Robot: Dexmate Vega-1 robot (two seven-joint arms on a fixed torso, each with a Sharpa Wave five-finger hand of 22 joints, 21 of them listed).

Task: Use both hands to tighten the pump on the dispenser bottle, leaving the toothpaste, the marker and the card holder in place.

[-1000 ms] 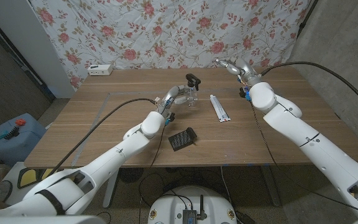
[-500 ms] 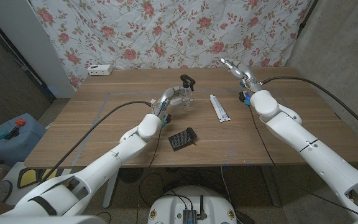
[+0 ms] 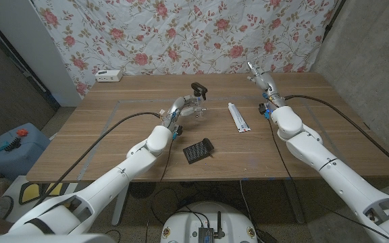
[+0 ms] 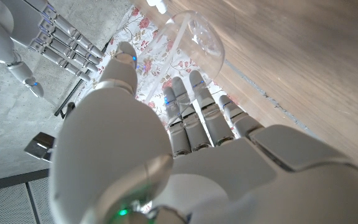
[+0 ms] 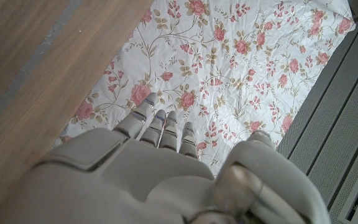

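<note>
On the wooden table, taken hand by hand:

Left hand: the left hand is stretched out over the middle of the table and holds the dispenser bottle. In the left wrist view its fingers lie along the clear rounded body of the bottle and the thumb stands apart on the other side.

Dispenser bottle: clear, in the left hand's grip, with its black pump sticking up just past the fingertips on the far side. Whether its base touches the table I cannot tell.

Right hand: the right hand reaches over the far right part of the table, near the flowered cloth. Its fingers are stretched out fairly straight and close together, with nothing in them. It is well apart from the bottle. In the right wrist view the fingers point at the flowered cloth, with the wood alongside.

Toothpaste: the white toothpaste lies flat between the two hands, nearer the robot than the right hand and just beyond the left hand's fingertip side.

Card holder: the dark card holder lies beside the left forearm, on the robot's side of the left hand.

Marker: I cannot make it out on the table.

White box: a white box sits at the far edge, well off to the left hand's outer side.
</note>
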